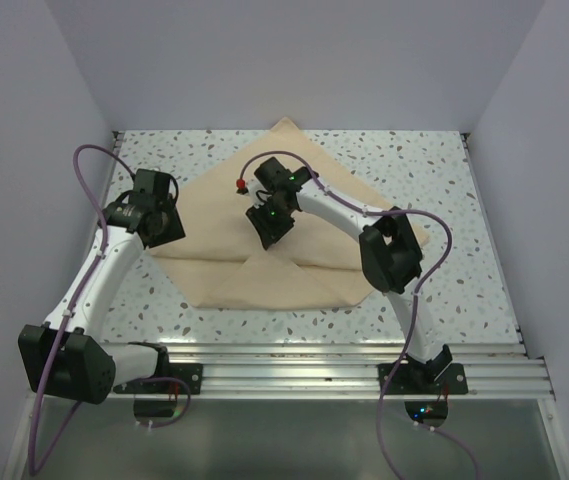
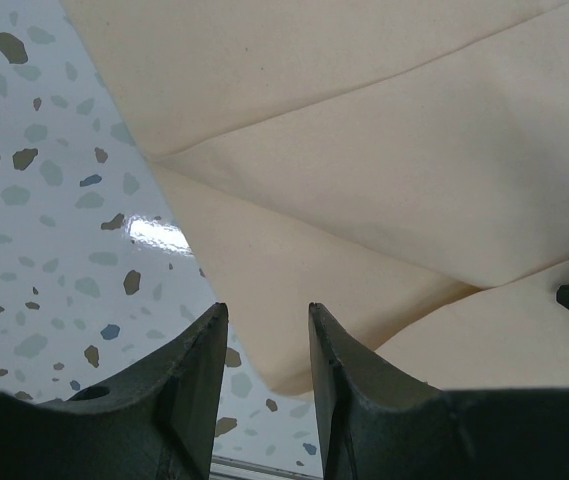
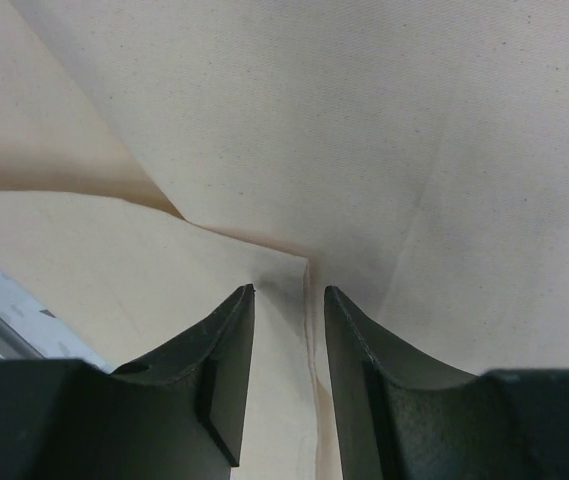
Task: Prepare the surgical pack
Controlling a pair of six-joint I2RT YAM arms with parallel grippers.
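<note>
Mid-fold: surgical pack (image 1: 264, 275) lies in the middle of the counter (image 1: 454, 170), near flaps turned in. Right hand (image 3: 289, 292) part open over the centre flap edge, holding nothing. Left hand (image 2: 266, 315) part open, empty, at the pack's left corner. Next, probably: pinch the centre flap edge with the right hand.

Readable text: none that I can make out in any of my three views.
Surgical pack (image 1: 224, 262): plain tan cloth, with no print, tag or number on what I see of it.
Table (image 1: 444, 180): speckled pattern only, no writing.
</note>
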